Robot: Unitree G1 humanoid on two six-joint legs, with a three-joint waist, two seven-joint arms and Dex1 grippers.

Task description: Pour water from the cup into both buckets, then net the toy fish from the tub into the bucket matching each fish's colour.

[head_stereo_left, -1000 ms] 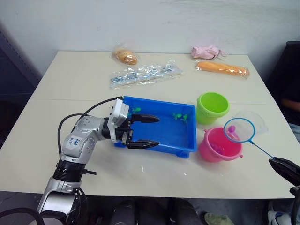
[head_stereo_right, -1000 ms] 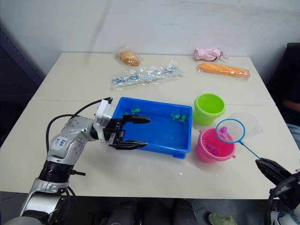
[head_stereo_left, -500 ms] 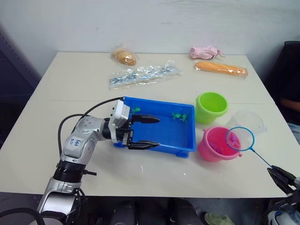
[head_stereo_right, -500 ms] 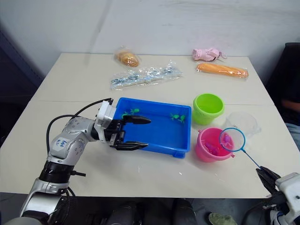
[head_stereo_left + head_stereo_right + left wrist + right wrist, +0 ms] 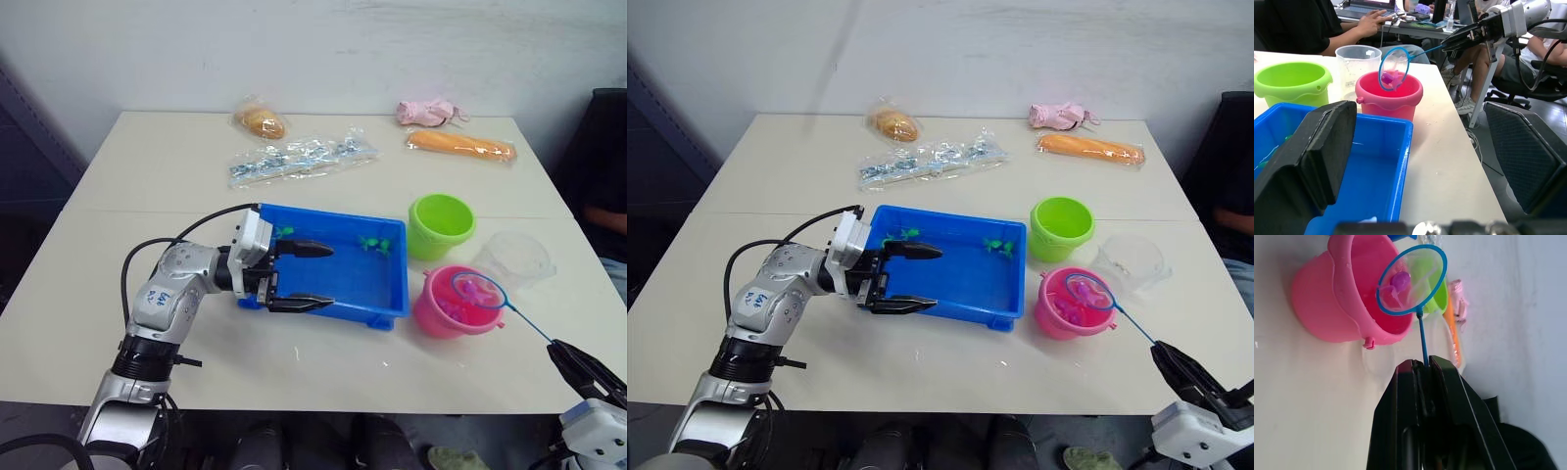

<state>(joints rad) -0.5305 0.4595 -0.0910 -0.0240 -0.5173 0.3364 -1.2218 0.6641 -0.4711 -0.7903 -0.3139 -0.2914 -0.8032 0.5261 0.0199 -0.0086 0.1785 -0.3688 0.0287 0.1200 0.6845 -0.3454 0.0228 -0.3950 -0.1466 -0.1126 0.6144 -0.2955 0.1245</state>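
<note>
Left eye view, 2 buckets (image 5: 445,224), 1 net (image 5: 478,290)

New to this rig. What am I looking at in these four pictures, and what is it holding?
It is a humanoid robot with two arms, each ending in a two-finger black gripper. Two pictures come from its head, looking down on a table. The other two come from cameras on its wrists.

The right gripper is shut on the thin handle of a small blue net, held over the pink bucket with a pink toy fish in the mesh. The left gripper is open at the blue tub, which holds green fish.

Beside these stand a green bucket and a clear cup. Bagged items lie at the far edge.
</note>
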